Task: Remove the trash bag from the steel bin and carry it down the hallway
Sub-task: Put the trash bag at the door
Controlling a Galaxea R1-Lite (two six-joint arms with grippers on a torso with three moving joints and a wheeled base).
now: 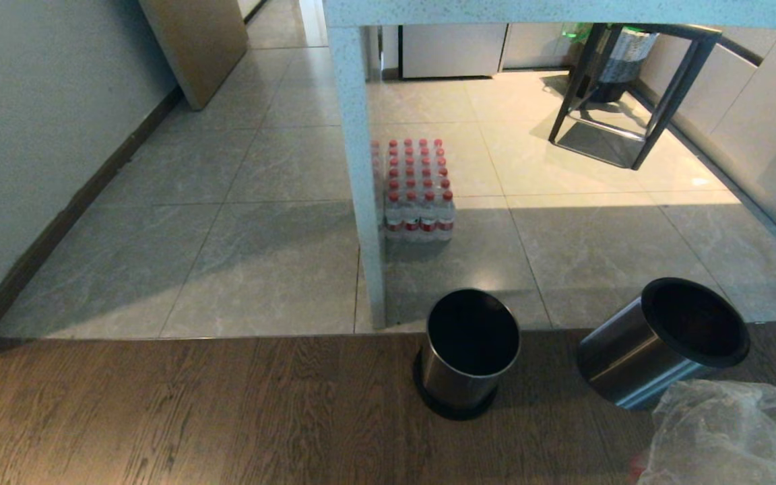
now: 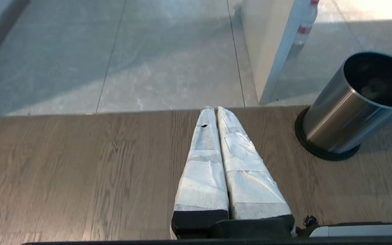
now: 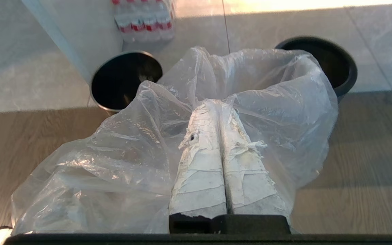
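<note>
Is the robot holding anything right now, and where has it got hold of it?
Yes. The right tool is shut on the clear trash bag, pinching a fold of the thin plastic near its open top. The left tool is shut and holds nothing.

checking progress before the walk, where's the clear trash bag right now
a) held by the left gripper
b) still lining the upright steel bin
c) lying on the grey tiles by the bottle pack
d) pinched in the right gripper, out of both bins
d: in the right wrist view the right gripper is shut on the trash bag, which billows around it above the wood floor, and the upright steel bin holds no bag.
</note>
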